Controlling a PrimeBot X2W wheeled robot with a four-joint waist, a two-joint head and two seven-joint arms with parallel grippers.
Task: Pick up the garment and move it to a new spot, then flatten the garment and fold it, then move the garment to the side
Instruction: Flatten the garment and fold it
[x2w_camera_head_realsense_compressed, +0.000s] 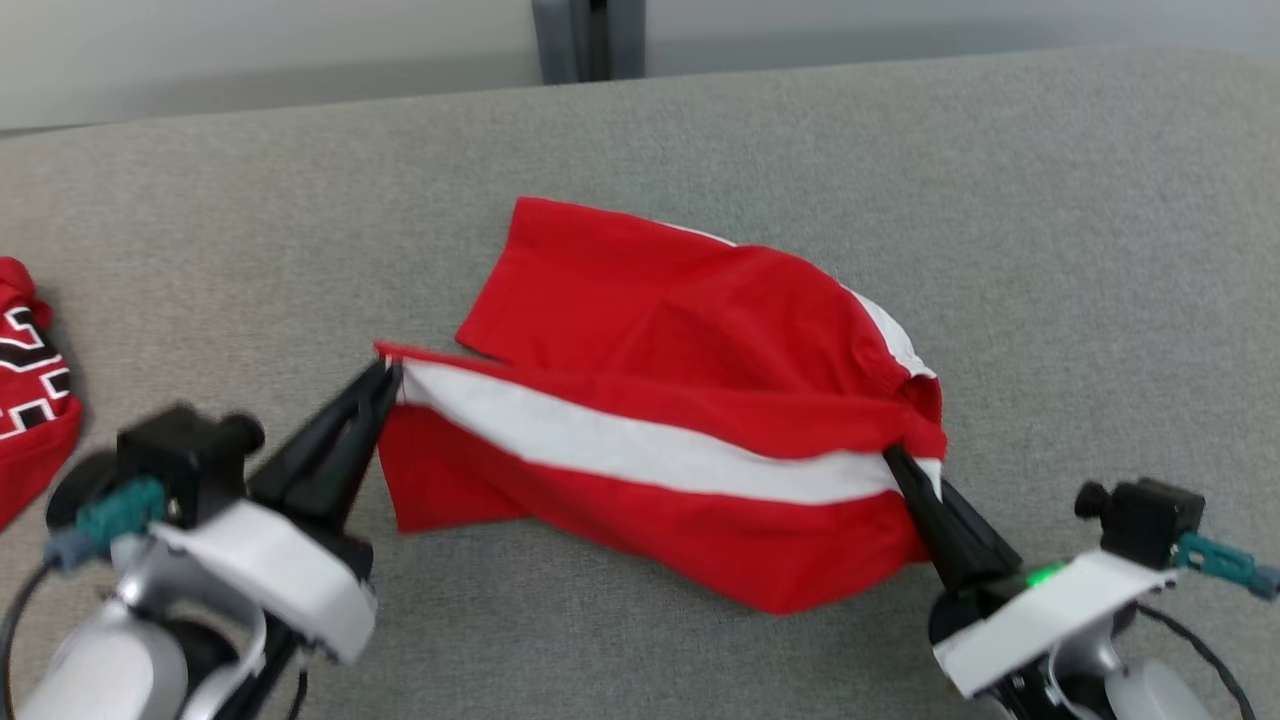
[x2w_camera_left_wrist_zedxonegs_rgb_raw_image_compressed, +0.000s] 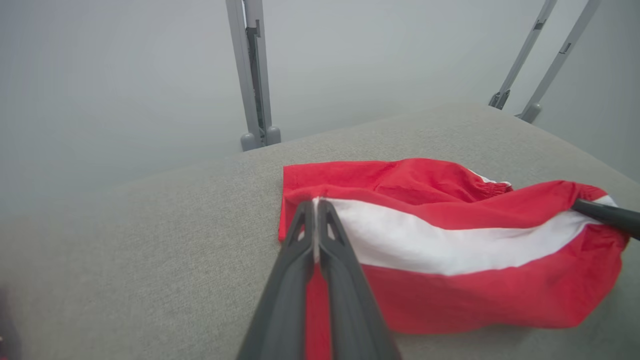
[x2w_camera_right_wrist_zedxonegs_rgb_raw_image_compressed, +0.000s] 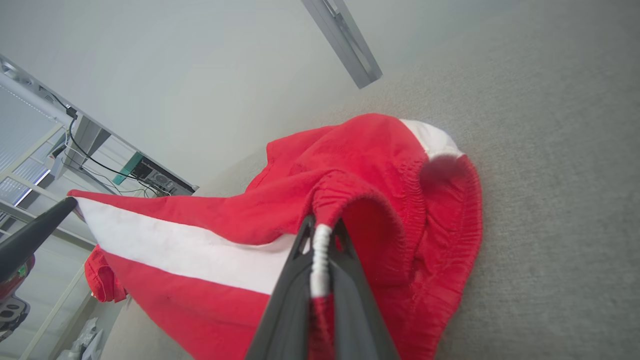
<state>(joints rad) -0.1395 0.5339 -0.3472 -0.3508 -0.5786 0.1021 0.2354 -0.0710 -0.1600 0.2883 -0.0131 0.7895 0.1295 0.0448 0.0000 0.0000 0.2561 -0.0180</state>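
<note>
The garment (x2w_camera_head_realsense_compressed: 660, 400) is a pair of red shorts with a white side stripe, lying across the middle of the grey table (x2w_camera_head_realsense_compressed: 1050, 220). My left gripper (x2w_camera_head_realsense_compressed: 390, 375) is shut on the leg hem at the garment's left end (x2w_camera_left_wrist_zedxonegs_rgb_raw_image_compressed: 400, 240), pinching the stripe's edge between its fingers (x2w_camera_left_wrist_zedxonegs_rgb_raw_image_compressed: 310, 220). My right gripper (x2w_camera_head_realsense_compressed: 895, 460) is shut on the elastic waistband at the right end (x2w_camera_right_wrist_zedxonegs_rgb_raw_image_compressed: 320, 235). The near layer is stretched between the two grippers and lifted a little; the far leg rests flat on the table.
Another red garment with black and white lettering (x2w_camera_head_realsense_compressed: 30, 390) lies at the table's left edge. Grey metal posts (x2w_camera_head_realsense_compressed: 590, 40) stand behind the far edge. Bare grey cloth surface lies all around the shorts.
</note>
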